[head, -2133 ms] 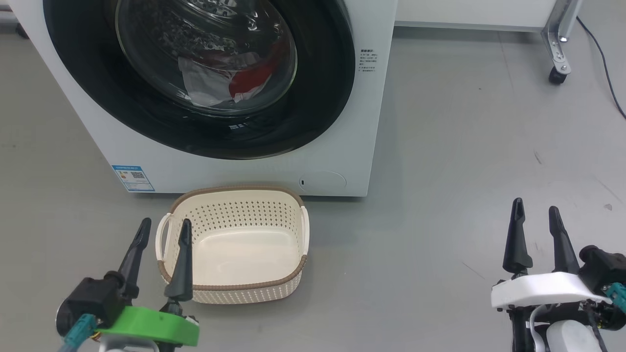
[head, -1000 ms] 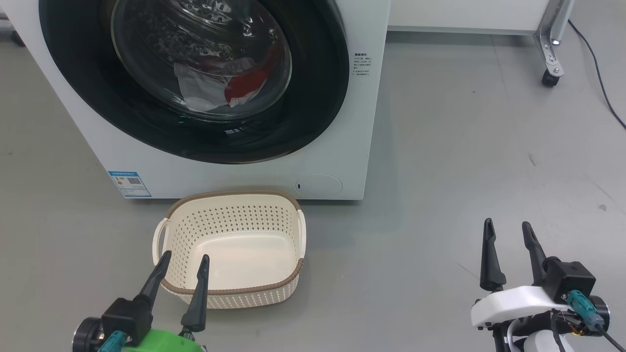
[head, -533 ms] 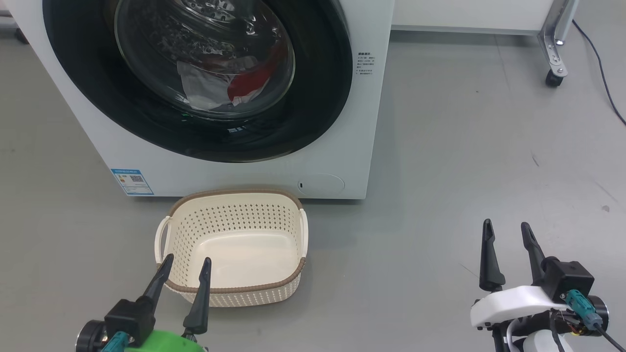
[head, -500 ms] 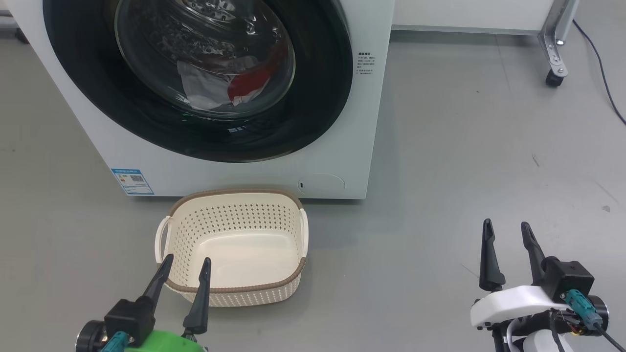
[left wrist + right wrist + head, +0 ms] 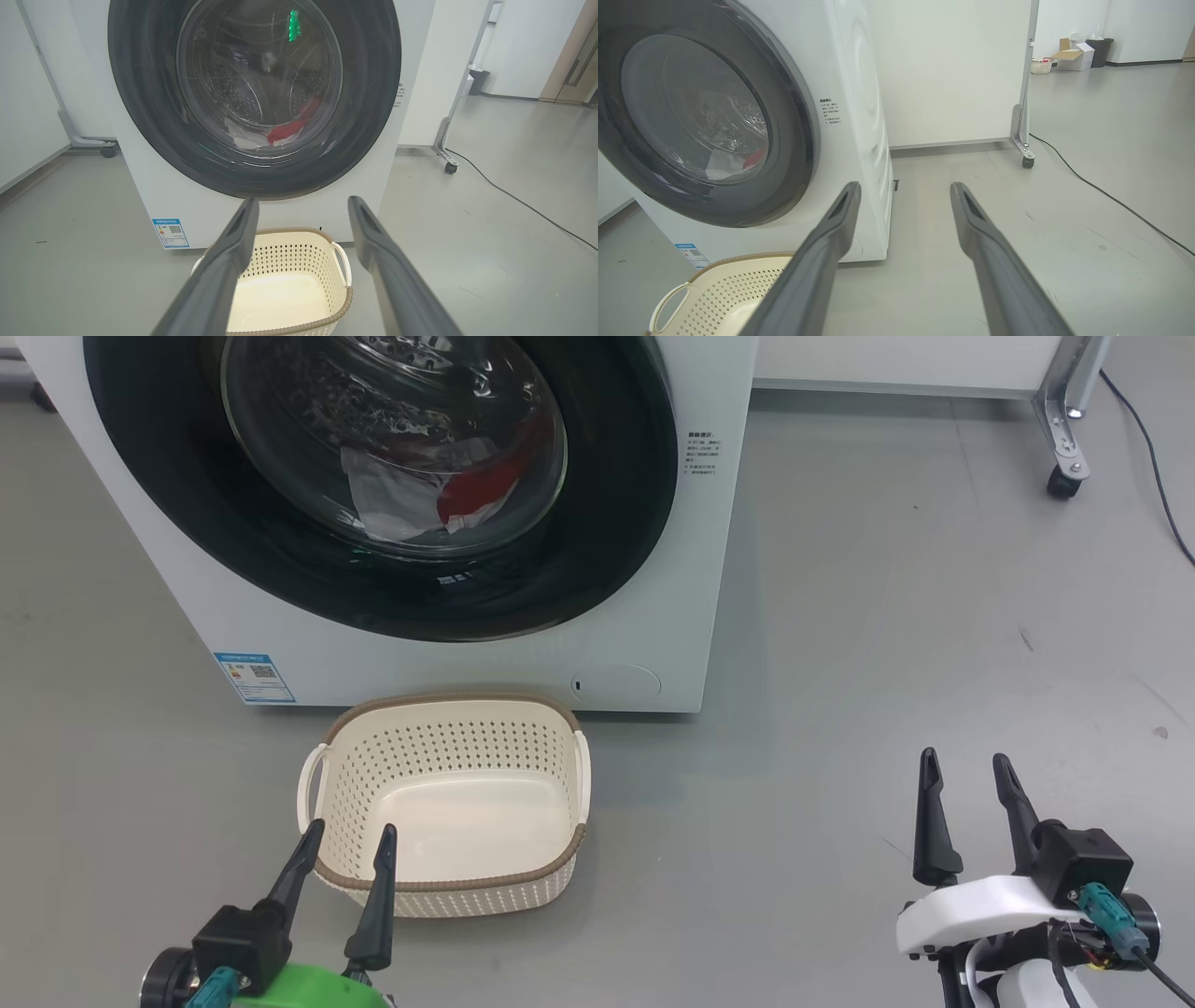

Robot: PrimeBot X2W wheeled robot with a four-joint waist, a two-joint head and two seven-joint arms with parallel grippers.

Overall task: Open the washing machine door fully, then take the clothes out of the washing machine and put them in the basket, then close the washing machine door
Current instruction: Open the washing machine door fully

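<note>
Ready to begin, with nothing yet opened or grasped.

The large white front-loading washing machine (image 5: 709, 569) had its round, glossy black-rimmed glass door (image 5: 607, 523) closed, so the red-and-white jersey clothes (image 5: 476, 490) lay inside the drum behind the glass. The small cream perforated plastic basket (image 5: 448, 698) sat empty on the grey floor (image 5: 840, 616) just before the machine, likely to keep the carry short. The left gripper (image 5: 353, 827) hovered at the basket's near rim and the right gripper (image 5: 963, 756) well aside, both with fingers apart and empty, probably free to reach the door.

Grey floor (image 5: 840, 616), black cable (image 5: 1111, 197), white partition (image 5: 952, 70) on a castered metal foot (image 5: 1064, 439).
</note>
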